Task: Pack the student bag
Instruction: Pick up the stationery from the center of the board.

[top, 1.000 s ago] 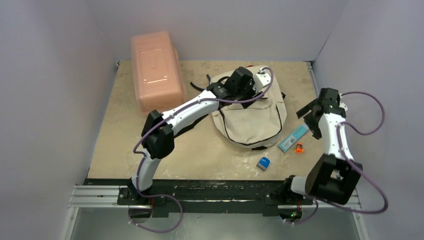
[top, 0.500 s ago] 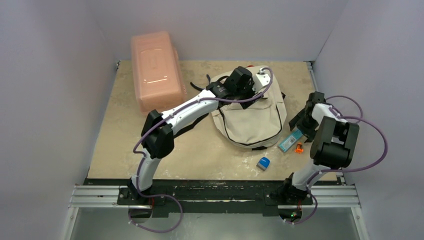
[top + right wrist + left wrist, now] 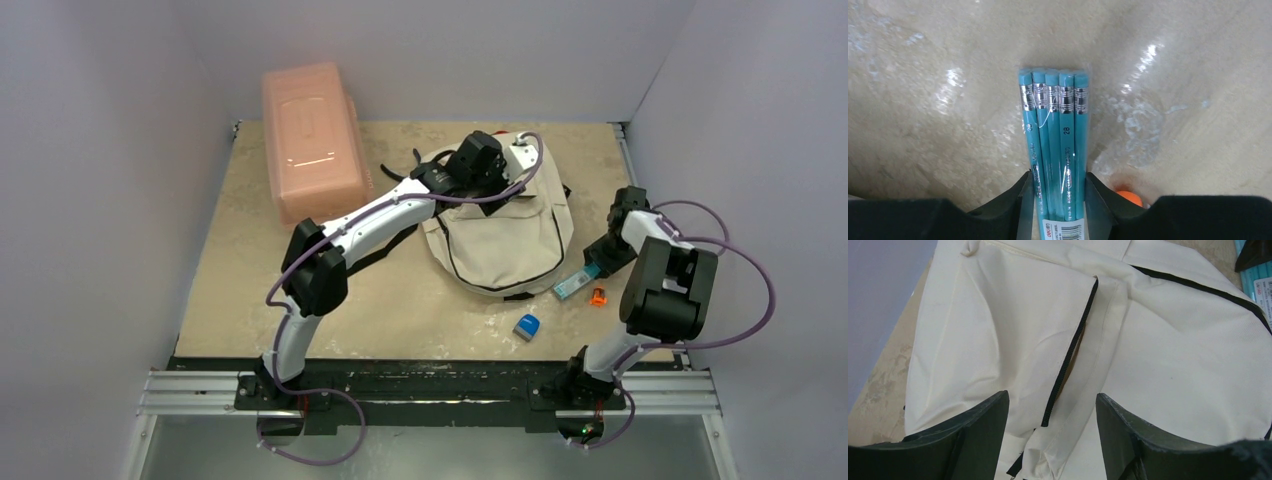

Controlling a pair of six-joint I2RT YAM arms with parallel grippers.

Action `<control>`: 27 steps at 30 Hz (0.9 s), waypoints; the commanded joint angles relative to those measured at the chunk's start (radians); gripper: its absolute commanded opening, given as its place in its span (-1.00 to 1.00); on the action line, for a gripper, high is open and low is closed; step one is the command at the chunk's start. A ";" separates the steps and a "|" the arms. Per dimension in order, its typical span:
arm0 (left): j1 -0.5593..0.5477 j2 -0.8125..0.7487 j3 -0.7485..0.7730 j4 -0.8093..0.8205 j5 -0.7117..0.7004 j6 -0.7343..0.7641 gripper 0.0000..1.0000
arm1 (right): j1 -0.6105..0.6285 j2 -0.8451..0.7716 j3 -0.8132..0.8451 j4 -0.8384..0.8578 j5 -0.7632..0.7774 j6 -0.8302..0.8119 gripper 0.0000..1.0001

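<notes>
The cream student bag (image 3: pixel 500 235) lies flat at mid-table, black straps trailing to its left. My left gripper (image 3: pixel 478 165) hovers over its upper part, open. In the left wrist view the bag (image 3: pixel 1173 350) fills the frame, and its black zipper (image 3: pixel 1073 350) with a slightly gaping slit runs down between the spread fingers of that gripper (image 3: pixel 1053 397). To the bag's right, my right gripper (image 3: pixel 597 258) is down on a pack of teal pencils (image 3: pixel 572 285). In the right wrist view its fingers press both sides of the pack (image 3: pixel 1054 120), so this gripper (image 3: pixel 1057 177) is shut on it.
A rigid pink plastic box (image 3: pixel 310 140) stands at the back left. A small orange item (image 3: pixel 598 296) lies right beside the pencil pack, and it shows next to the right finger (image 3: pixel 1129 197). A small blue item (image 3: pixel 527 325) lies near the front edge.
The right arm came down onto the pencil pack and its jaws went from wide open to shut on the pack. The left arm has barely moved.
</notes>
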 commanded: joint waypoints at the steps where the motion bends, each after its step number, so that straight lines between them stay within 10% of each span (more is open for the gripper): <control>1: 0.016 -0.030 -0.007 0.051 -0.014 -0.016 0.27 | 0.000 -0.064 -0.001 -0.106 0.105 0.065 -0.35; 9: 0.024 -0.030 -0.029 0.076 -0.026 -0.026 0.34 | 0.000 -0.252 0.077 -0.364 0.117 0.103 -1.00; 16: 0.024 -0.024 -0.047 0.097 -0.021 0.002 0.39 | 0.000 -0.368 0.239 -0.517 -0.027 0.091 -1.00; 21: 0.023 0.011 -0.046 0.106 -0.044 0.054 0.35 | 0.046 -0.450 0.172 -0.274 -0.312 0.323 -1.00; 27: 0.010 0.025 -0.085 0.192 -0.137 0.124 0.06 | 0.175 -0.240 0.258 -0.258 -0.328 0.525 -1.00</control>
